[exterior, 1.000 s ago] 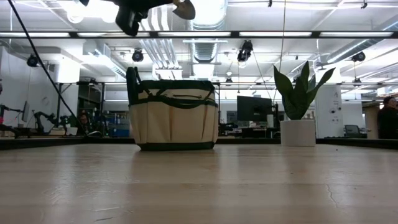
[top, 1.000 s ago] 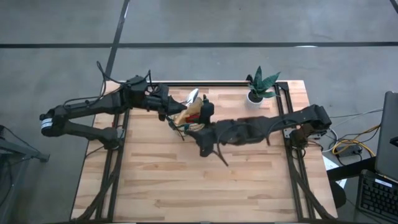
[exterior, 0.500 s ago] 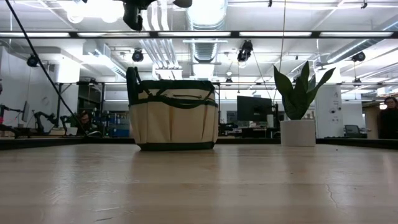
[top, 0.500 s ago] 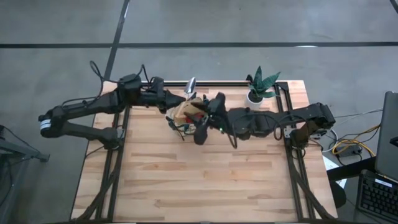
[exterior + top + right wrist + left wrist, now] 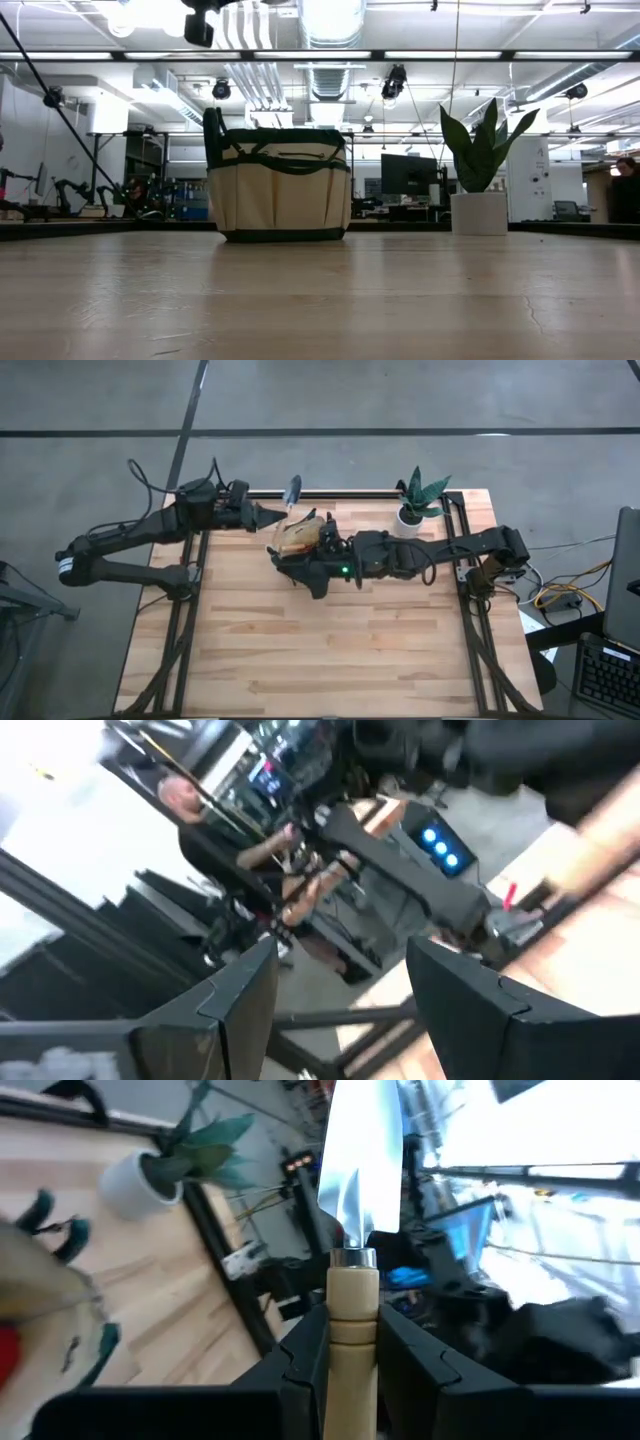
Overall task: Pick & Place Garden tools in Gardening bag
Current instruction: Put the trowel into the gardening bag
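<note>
A pale wooden table [image 5: 330, 640] stands on a grey concrete floor [image 5: 400, 400] crossed by dark lines. Beyond it, long ceiling light strips [image 5: 480, 56] and exposed ducts [image 5: 330, 40] run overhead. A dark monitor [image 5: 408, 175] sits in the background, and a person [image 5: 215, 835] stands among equipment.

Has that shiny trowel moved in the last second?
Yes. The trowel, held by the left gripper, has shifted left, away from the gardening bag toward the table's far edge.
</note>
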